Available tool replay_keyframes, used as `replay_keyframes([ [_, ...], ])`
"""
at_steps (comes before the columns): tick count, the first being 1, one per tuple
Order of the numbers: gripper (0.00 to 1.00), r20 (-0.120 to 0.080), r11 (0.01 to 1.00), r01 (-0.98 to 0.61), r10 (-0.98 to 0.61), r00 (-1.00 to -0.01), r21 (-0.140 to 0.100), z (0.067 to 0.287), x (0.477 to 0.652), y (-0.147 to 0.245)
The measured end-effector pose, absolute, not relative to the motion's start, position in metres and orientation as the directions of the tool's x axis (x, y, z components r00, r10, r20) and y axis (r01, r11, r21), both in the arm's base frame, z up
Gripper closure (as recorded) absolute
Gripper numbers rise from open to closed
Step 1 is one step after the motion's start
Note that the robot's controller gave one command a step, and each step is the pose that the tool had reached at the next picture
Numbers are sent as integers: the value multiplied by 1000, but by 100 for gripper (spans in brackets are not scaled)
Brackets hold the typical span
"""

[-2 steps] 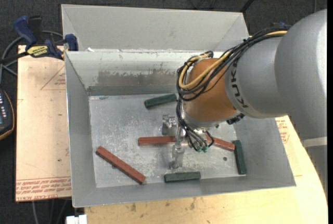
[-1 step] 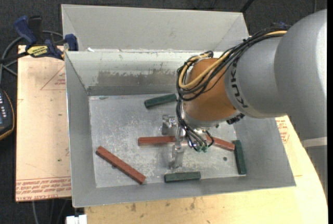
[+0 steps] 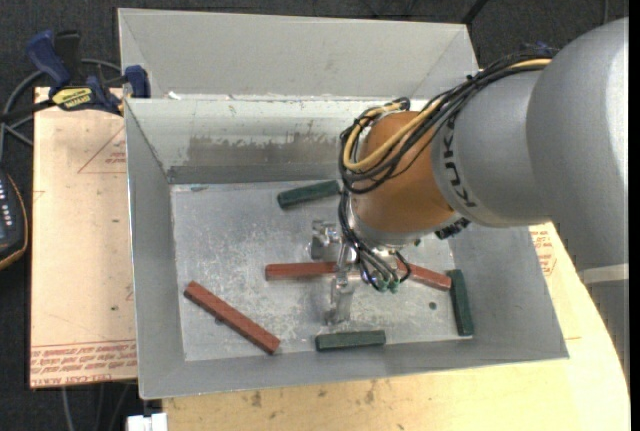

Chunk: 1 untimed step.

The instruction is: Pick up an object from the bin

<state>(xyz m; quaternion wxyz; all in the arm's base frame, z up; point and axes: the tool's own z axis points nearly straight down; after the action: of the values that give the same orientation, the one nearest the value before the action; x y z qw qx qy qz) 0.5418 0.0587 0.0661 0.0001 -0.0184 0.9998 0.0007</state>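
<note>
Grey bin [image 3: 150,219]: 3 red sticks [image 3: 230,317], 3 green sticks [image 3: 308,194]; jaws spread astride middle red stick [image 3: 295,271].

Bright, even light; soft shadows

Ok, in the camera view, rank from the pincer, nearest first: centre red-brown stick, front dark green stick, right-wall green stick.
1. centre red-brown stick, under the pincer.
2. front dark green stick, at the front edge.
3. right-wall green stick, far right.
</note>
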Motion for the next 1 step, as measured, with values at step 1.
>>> replay_keyframes([
  [1, 0, -1, 999, -35, -35, -999, 1, 66, 542, 59],
])
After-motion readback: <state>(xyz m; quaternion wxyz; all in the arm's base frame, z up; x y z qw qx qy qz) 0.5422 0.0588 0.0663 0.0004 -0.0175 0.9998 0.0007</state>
